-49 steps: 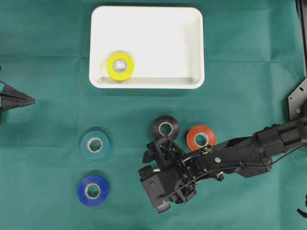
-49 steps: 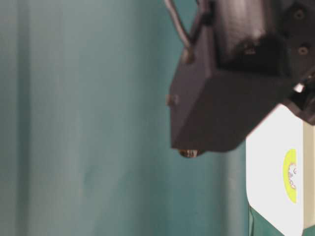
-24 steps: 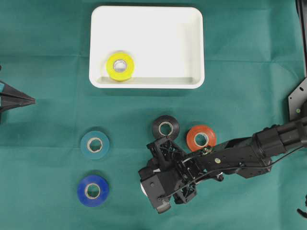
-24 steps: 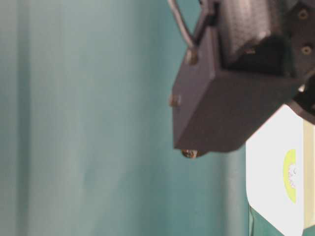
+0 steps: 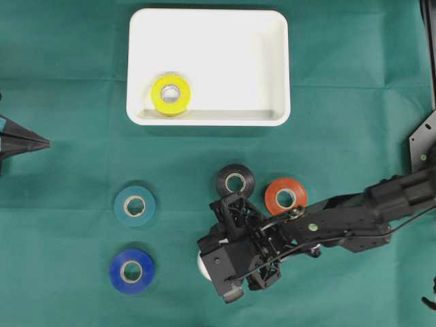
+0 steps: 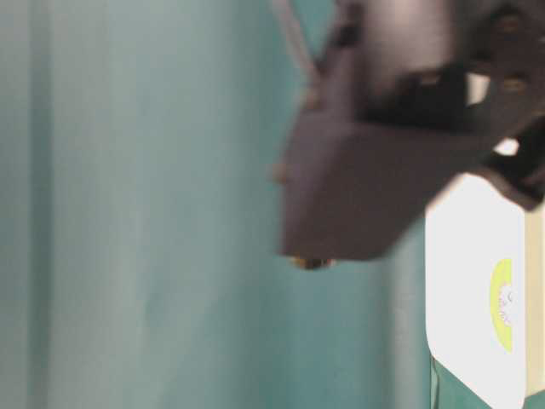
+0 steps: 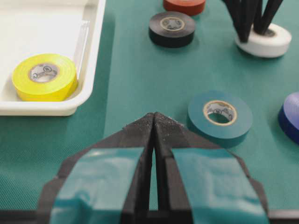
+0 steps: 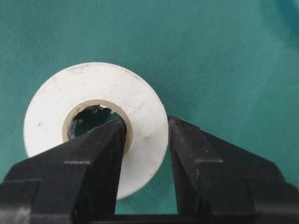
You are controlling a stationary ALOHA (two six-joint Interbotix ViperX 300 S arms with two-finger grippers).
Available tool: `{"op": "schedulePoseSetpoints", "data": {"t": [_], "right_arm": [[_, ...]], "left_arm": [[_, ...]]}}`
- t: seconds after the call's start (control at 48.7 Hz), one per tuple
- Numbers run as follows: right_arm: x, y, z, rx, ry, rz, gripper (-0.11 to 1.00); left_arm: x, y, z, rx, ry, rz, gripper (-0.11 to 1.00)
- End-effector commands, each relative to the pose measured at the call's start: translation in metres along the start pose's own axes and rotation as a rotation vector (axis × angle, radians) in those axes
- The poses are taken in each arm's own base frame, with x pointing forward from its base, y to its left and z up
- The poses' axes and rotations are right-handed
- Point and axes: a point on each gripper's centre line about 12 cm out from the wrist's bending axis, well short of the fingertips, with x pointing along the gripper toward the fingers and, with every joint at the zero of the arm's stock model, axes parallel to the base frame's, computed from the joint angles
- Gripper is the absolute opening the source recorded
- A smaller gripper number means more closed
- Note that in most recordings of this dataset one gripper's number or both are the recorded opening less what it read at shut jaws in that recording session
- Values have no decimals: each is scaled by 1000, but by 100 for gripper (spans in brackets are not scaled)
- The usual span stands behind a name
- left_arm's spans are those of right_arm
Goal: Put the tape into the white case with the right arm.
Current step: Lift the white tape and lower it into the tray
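White tape: I see the white roll [image 8: 96, 126] flat on the green cloth [image 8: 224, 56], under my right pincer [image 8: 147, 140].
Right pincer: I have it clamped on the roll's wall, one finger [image 8: 105, 149] down inside the core, the other [image 8: 187, 149] on the outer face.
White case: I find the tray [image 5: 272, 41] well beyond the pincer, toward the far edge; a yellow roll [image 5: 170, 94] lies inside by its near rim.
Neighbours: black roll [image 5: 235, 180] and red roll [image 5: 285, 196] lie just past the pincer's wrist; teal roll [image 5: 134, 205] and blue roll [image 5: 131, 270] lie off to its left.
Left pincer: I see the left one [image 7: 154, 122] pressed shut on nothing, well apart at the left edge.
Table-level view: too blurred for me to read.
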Motion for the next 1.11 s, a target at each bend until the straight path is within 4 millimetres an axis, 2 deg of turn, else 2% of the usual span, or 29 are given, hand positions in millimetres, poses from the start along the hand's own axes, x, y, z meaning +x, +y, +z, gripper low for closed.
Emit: {"op": "schedulePoseSetpoints", "data": {"t": [0.0,0.164,0.349,0.493,0.596,0.843,1.089], "right_arm": [[-32,-1,31,20,-95,0,1],[-46,-4,38,44,-78,-17,1],[-47,-6,40,48,-73,-24,1],[-47,-20,44,76,-92,-40,1],[-47,-38,46,97,-113,-65,1],[-46,-96,44,168,-144,-147,1],[-55,-154,44,165,-224,-241,1]], "left_arm": [[1,0,5,-1,-8,3,0],[1,0,5,-2,-9,3,0],[1,0,5,-2,-8,3,0],[1,0,5,-1,-9,3,0],[1,0,5,-2,-8,3,0],[0,0,5,-2,-9,3,0],[1,0,5,-1,-8,3,0]]}}
